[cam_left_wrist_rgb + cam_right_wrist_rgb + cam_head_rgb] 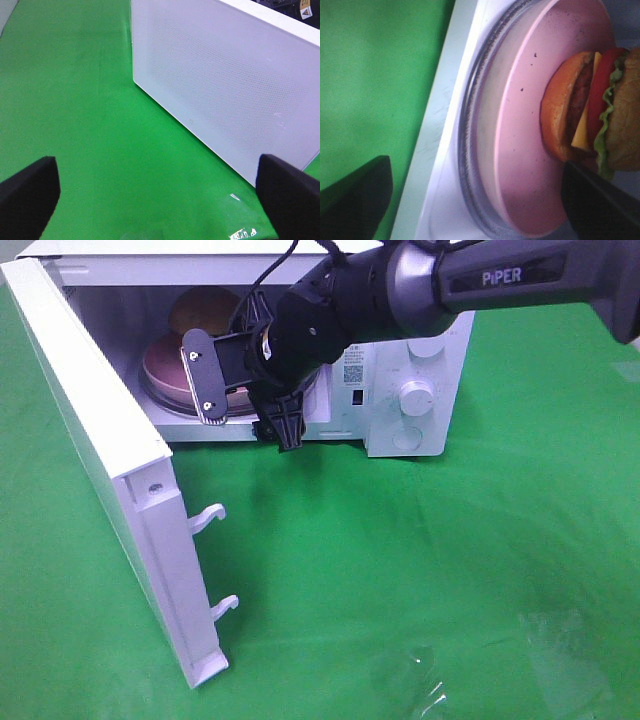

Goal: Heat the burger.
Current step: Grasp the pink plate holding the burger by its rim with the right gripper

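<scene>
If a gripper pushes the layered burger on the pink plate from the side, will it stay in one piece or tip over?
The layered burger with the golden-brown bun would probably slide apart: its tomato, cheese and lettuce look like separate stacked slices. Being tall for its base, it might also tip. The round pink plate looks smooth, so the whole burger may slip across it instead.

You see golden-brown burger [592,112], red tomato, green lettuce, yellow cheese, on speckled pink plate [530,150]; white microwave [420,390]; green tablecloth [400,570].
</scene>
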You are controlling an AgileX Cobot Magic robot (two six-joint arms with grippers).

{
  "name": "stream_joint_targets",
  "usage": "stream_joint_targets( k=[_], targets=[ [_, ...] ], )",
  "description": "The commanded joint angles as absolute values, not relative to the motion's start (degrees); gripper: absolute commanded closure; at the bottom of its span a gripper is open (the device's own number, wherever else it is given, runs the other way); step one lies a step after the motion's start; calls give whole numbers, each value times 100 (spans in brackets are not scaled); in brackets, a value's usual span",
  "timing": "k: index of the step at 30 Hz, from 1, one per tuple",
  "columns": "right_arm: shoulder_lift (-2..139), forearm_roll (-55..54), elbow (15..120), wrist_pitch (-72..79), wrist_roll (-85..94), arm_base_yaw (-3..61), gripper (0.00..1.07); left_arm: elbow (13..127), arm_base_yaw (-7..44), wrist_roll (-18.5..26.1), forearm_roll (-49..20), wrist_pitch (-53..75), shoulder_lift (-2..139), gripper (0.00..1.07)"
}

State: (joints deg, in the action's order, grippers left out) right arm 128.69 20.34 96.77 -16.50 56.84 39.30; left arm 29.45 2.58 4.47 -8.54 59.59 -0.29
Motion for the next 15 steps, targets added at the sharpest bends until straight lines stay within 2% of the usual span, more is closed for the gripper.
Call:
stream_joint_targets(
  k=[1, 15],
  targets=[
    [13104, 2034, 10027, -1799, 5638, 3913, 22, 2922, 252, 424, -825, 5924, -132, 6],
    [13837, 1925, 11110, -1971, 5638, 3913, 24, 2922, 252, 424, -728, 5924, -132, 6]
  ],
)
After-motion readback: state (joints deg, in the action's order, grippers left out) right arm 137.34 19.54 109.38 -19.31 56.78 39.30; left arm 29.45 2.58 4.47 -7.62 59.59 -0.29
